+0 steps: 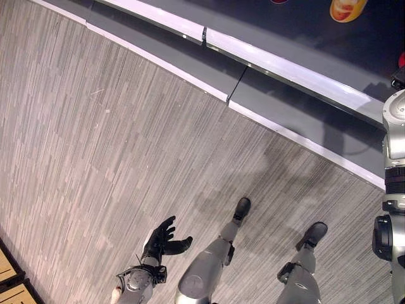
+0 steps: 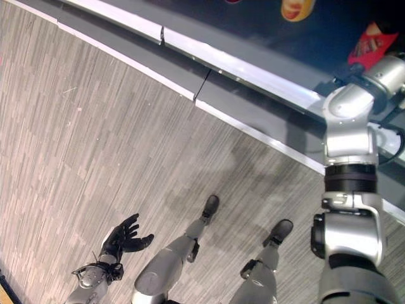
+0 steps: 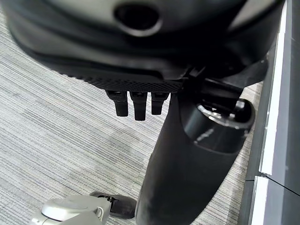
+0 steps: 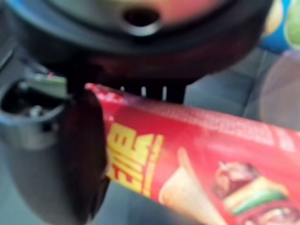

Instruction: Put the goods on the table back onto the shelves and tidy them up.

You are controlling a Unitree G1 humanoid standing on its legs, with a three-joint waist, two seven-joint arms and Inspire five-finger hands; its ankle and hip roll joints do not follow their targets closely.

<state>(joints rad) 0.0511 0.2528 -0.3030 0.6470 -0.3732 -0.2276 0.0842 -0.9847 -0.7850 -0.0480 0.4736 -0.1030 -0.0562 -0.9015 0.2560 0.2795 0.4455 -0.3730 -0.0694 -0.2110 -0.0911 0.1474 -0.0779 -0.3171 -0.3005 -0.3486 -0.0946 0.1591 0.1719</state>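
Observation:
A red snack pack with a food picture lies in my right hand, the thumb across its near end and the fingers behind it. The right hand is shut on it. In the right eye view the red snack pack is up at the dark shelf, at the end of my raised right arm. My left hand hangs low over the floor. Its fingers are straight and hold nothing.
A yellow-orange pack sits on the shelf further along, and a blue pack shows behind the red one. The shelf's pale front rail and grey base ledge run diagonally above grey striped flooring. Wooden crates stand at the lower left.

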